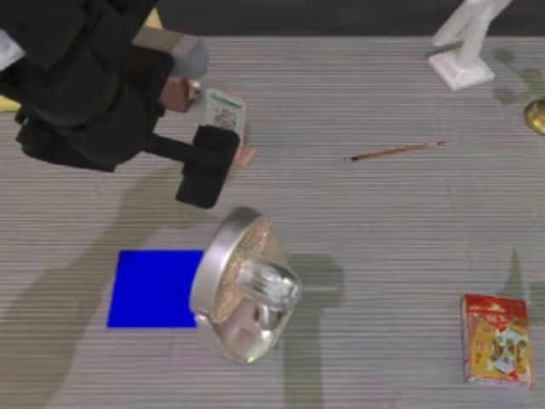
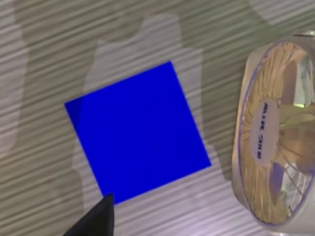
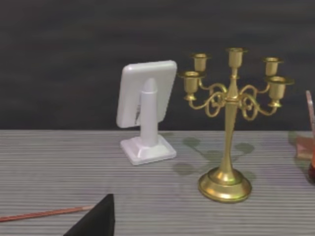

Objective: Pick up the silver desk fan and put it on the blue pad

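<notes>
Approach step: left gripper [image 1: 204, 175] hovering just beside silver desk fan [image 1: 245, 285], jaws' opening impossible to tell, nothing held. Next: descend, grasp fan beside blue pad [image 1: 155, 288].

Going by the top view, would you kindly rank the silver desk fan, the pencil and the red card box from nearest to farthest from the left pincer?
1. Silver desk fan, just below the left pincer.
2. Pencil, right of centre.
3. Red card box, lower right corner.
</notes>
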Available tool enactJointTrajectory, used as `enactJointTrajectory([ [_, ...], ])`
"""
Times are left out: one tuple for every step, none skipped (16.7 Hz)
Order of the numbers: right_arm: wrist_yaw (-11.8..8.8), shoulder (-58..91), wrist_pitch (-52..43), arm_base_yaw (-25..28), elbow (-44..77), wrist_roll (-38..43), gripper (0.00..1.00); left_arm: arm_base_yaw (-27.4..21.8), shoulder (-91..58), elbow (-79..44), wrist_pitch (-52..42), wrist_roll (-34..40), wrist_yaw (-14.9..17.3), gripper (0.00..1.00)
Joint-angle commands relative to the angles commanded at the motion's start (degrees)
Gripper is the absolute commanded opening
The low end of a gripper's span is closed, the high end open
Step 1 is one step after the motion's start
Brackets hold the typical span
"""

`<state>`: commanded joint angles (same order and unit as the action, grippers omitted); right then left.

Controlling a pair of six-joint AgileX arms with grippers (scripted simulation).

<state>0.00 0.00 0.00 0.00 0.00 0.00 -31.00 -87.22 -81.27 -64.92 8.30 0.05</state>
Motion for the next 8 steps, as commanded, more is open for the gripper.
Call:
enactJointTrajectory([
  [0.0,0.0,0.0,0.0,0.0,0.0,1.00,-1.5,-4.5,-4.1,-3.2,0.4,0.0,1.00],
  [0.0,0.0,0.0,0.0,0.0,0.0,1.00,-2.9,-8.6,-7.8,-6.1,0.8,0.0,1.00],
  [0.0,0.0,0.0,0.0,0.0,0.0,1.00,-4.2,-12.2,-11.1,-8.8,1.1,0.0,1.00],
  [0.0,0.0,0.0,0.0,0.0,0.0,1.00,-5.2,-15.4,-13.9,-11.1,1.4,0.0,1.00],
  [0.0,0.0,0.0,0.0,0.0,0.0,1.00,-6.2,-18.1,-16.2,-13.0,1.6,0.0,1.00],
  [0.0,0.0,0.0,0.0,0.0,0.0,1.00,-6.9,-20.1,-17.9,-14.6,1.8,0.0,1.00],
  [0.0,0.0,0.0,0.0,0.0,0.0,1.00,-7.4,-21.5,-19.2,-15.7,1.9,0.0,1.00],
  [0.0,0.0,0.0,0.0,0.0,0.0,1.00,-7.7,-22.4,-19.9,-16.4,2.0,0.0,1.00],
])
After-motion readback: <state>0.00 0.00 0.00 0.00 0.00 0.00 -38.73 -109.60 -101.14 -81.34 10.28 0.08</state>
